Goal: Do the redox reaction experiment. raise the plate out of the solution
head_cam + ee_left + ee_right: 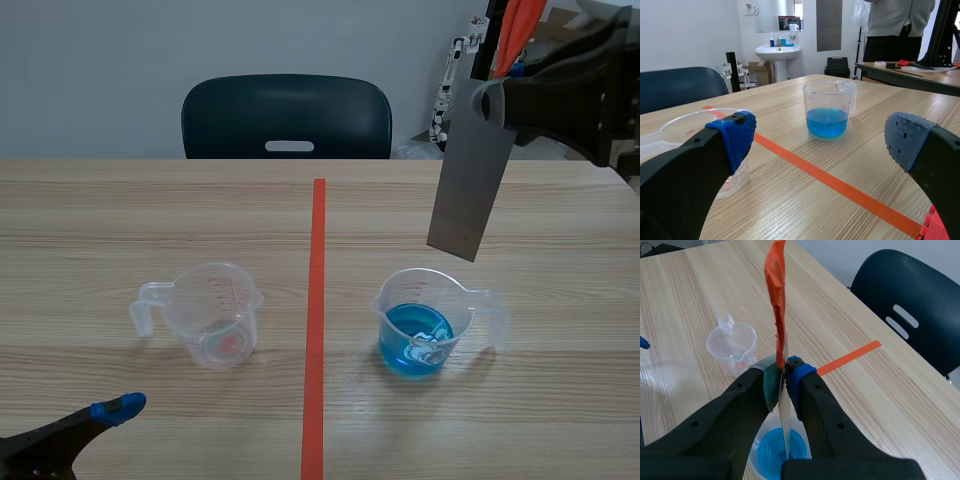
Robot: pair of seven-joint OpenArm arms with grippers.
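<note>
Left gripper (pixel 821 140) sits low at the near left edge of the desk (pixel 100 220), its two fingers spread wide with nothing between them; one blue dotted pad (pixel 118 408) shows in the scene view. Just ahead of it stands an empty clear measuring cup (pixel 215 315) with red markings, upright, its handle turned toward the left edge of the desk. To the right of that cup an orange-red tape line (pixel 318 320) runs straight away across the wood toward a dark chair (pixel 287 115) at the far side. Right of the line, well apart from the empty cup, stands a second clear measuring cup (pixel 425 325), upright and partly filled with blue solution (pixel 412 338), its handle pointing right. Above this cup hangs the grey metal plate (pixel 470 175), tilted slightly, its lower edge fully clear of the liquid and above the rim. In the right wrist view the plate's thin edge points down toward the blue surface. A strip of orange tape (pixel 776 285) sticks up from the plate's top end. The right gripper (pixel 785 380), raised high at the upper right, is pinching the plate near its top, pads pressed against both faces.
</note>
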